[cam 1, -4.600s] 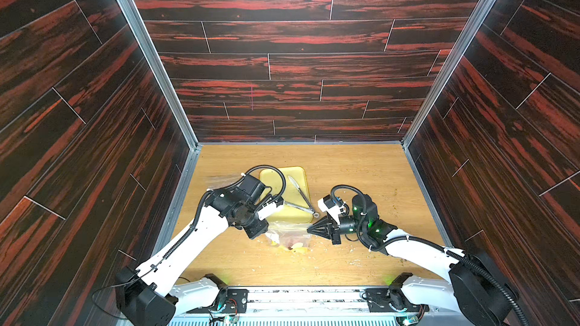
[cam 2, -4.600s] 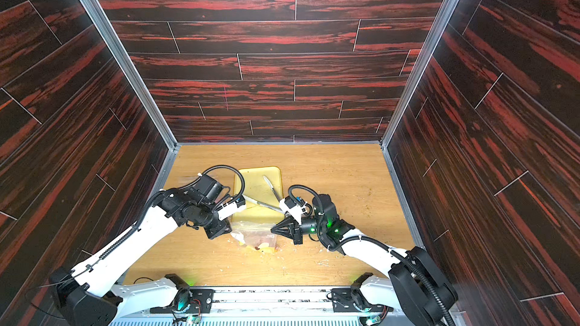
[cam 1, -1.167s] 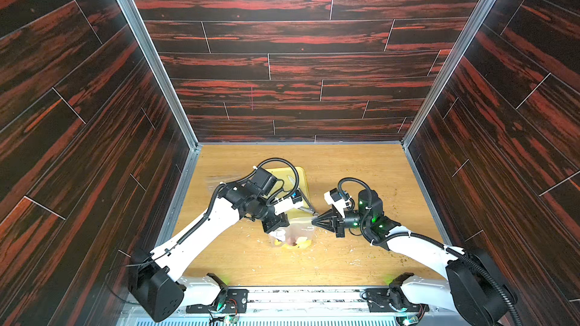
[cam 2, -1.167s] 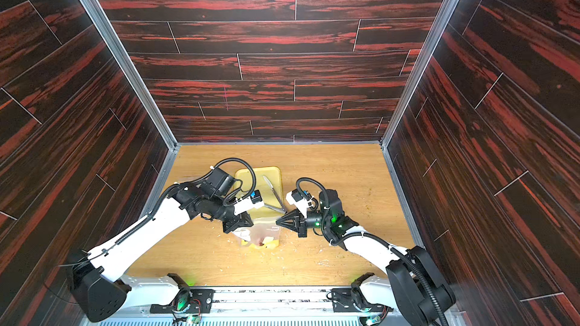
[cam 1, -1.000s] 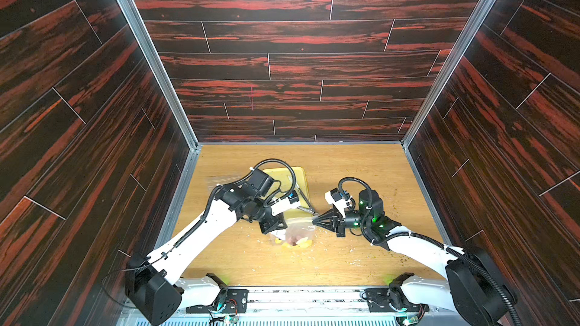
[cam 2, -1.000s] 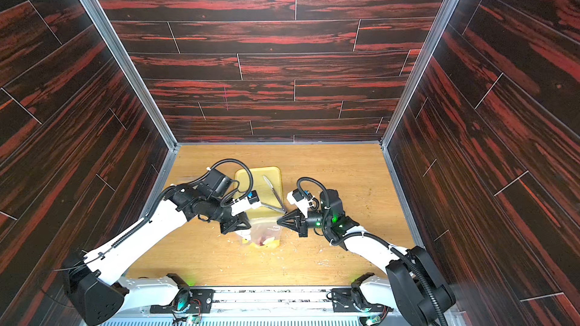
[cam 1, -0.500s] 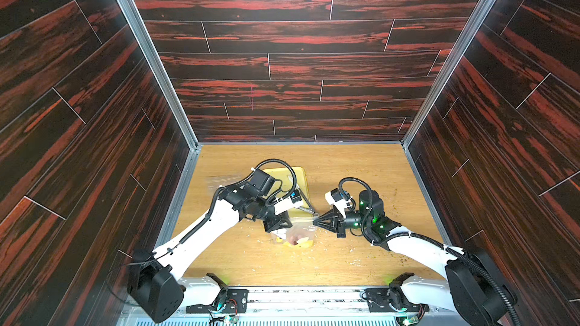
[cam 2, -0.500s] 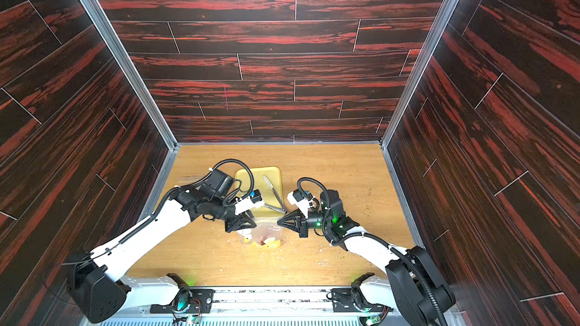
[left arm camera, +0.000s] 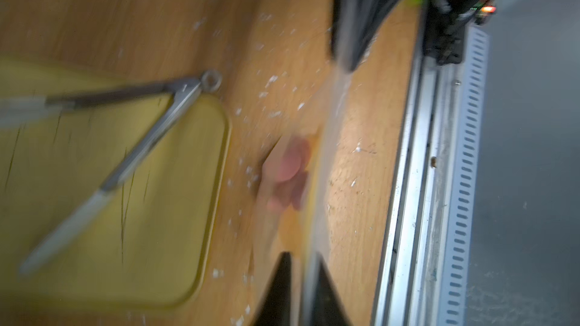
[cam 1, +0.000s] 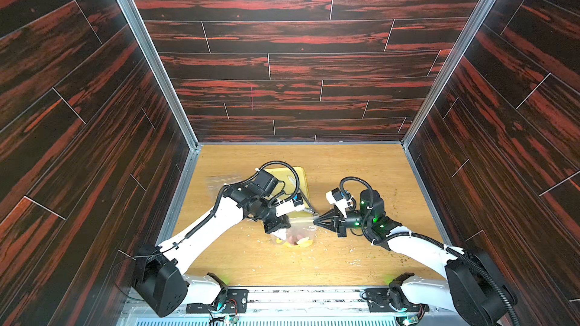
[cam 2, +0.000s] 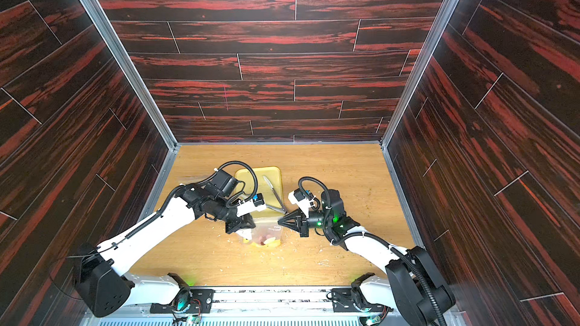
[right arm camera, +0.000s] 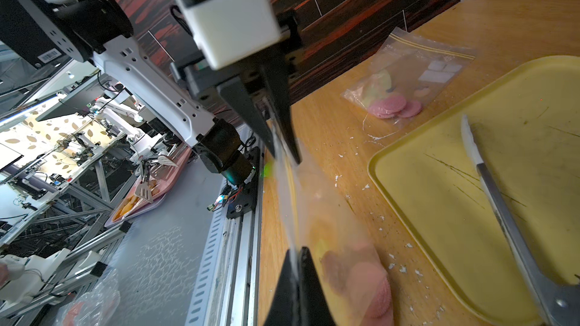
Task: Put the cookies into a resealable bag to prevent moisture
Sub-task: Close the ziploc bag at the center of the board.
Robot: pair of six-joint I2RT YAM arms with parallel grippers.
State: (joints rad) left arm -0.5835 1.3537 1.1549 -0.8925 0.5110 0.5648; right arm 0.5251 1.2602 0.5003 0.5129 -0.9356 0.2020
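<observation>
A clear resealable bag point(cam 1: 300, 230) stands on the wooden table between my two grippers, with pink cookies point(cam 1: 294, 239) and a yellow print at its bottom. In the right wrist view the cookies point(right arm camera: 367, 280) show through the film. My right gripper point(cam 1: 315, 221) is shut on one end of the bag's top edge point(right arm camera: 293, 258). My left gripper point(cam 1: 277, 226) pinches the other end, its jaws a narrow slit apart with the edge between them point(left arm camera: 303, 272). The left wrist view is blurred; the cookies point(left arm camera: 287, 164) show as a pink smear.
A yellow tray point(cam 1: 300, 173) with metal tongs point(cam 2: 273, 194) on it lies just behind the bag. A second clear bag point(right arm camera: 408, 70) holding pink discs point(right arm camera: 390, 106) lies near the left wall. White crumbs dot the table. The metal front rail point(left arm camera: 420, 183) runs close by.
The left gripper's jaws have narrowed onto the bag's top edge. Both arms have hardly moved in the last second; earlier the bag lay a little nearer the front.
</observation>
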